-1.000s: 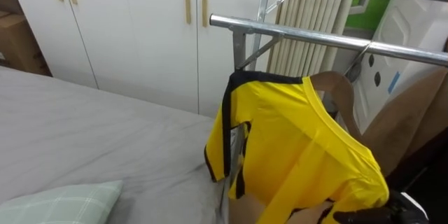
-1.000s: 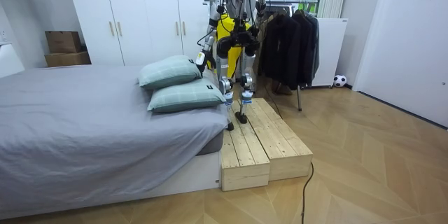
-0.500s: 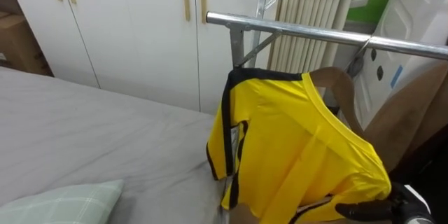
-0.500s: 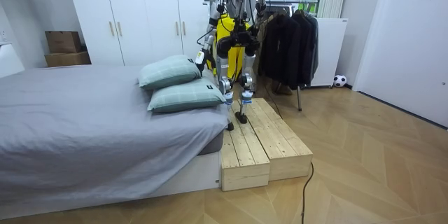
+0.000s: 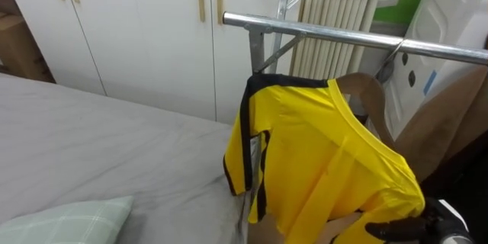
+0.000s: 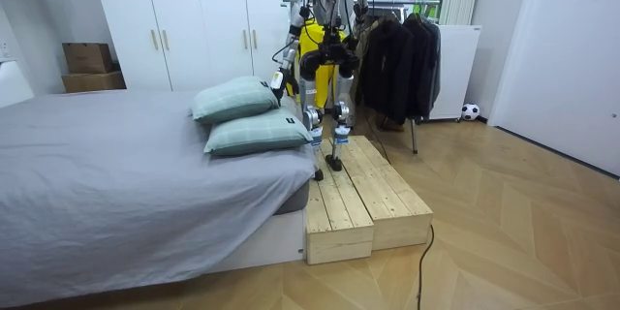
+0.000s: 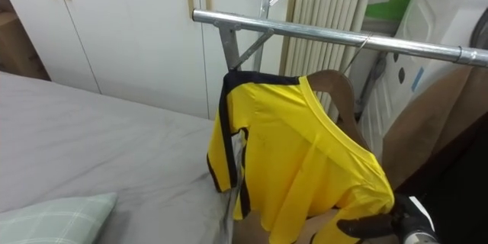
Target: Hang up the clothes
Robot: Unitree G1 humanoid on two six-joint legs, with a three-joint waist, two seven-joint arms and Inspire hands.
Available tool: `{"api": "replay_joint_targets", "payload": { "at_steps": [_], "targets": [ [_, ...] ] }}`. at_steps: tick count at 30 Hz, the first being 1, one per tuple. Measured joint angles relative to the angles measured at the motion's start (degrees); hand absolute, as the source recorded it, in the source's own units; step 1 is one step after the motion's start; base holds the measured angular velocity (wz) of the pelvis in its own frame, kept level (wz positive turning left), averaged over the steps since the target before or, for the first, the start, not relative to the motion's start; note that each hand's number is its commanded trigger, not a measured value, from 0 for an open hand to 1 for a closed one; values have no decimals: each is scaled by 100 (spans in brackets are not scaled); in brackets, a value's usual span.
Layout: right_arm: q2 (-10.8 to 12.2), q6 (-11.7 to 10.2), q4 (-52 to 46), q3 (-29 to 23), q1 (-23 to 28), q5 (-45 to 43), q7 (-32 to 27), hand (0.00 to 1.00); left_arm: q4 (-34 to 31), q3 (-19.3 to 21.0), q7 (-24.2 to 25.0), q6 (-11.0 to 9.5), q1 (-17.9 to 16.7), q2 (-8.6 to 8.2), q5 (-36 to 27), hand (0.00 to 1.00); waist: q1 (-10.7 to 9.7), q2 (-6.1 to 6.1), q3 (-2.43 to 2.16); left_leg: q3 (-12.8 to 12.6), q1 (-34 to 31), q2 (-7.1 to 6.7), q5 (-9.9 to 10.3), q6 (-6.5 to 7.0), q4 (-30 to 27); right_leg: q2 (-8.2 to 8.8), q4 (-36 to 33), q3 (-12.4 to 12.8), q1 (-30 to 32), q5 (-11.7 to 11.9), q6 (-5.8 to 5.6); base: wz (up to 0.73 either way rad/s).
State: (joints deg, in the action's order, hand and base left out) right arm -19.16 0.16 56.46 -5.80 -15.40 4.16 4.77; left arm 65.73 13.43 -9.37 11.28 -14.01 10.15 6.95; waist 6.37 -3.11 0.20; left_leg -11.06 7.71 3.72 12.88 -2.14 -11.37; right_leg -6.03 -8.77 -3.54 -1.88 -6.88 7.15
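A yellow shirt [image 5: 320, 160] with black trim hangs on a wooden hanger [image 5: 366, 91]. The hanger's wire hook reaches up to the metal rail [image 5: 335, 34] of the clothes rack. My right hand [image 5: 438, 225] is at the lower right, against the shirt's near shoulder. In the room view I stand on a wooden platform [image 6: 358, 194] beside the bed, facing the rack, with the yellow shirt [image 6: 312, 39] before me. My left hand [image 6: 276, 79] hangs low at my side there.
A brown garment [image 5: 450, 122] hangs to the right of the shirt, and dark coats [image 6: 397, 58] fill the rack further along. The grey bed [image 5: 91, 145] with a green checked pillow [image 5: 61, 221] lies to my left. White wardrobe doors [image 5: 137, 23] stand behind.
My right hand has risen slightly at the shirt's near shoulder. The shirt stays on the rail, and the whole view has shifted a little.
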Motion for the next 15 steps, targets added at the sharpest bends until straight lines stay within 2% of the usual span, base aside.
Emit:
{"api": "replay_joint_targets", "payload": {
  "at_steps": [15],
  "targets": [
    [1,116,-378,12,-7,27,-228,0,-4,-14,111,-1,0,57,6,0,1,-102,42,1,21,-2,0,0,-1,0,-39,-4,-2,-3,-1,0]
  ]
}}
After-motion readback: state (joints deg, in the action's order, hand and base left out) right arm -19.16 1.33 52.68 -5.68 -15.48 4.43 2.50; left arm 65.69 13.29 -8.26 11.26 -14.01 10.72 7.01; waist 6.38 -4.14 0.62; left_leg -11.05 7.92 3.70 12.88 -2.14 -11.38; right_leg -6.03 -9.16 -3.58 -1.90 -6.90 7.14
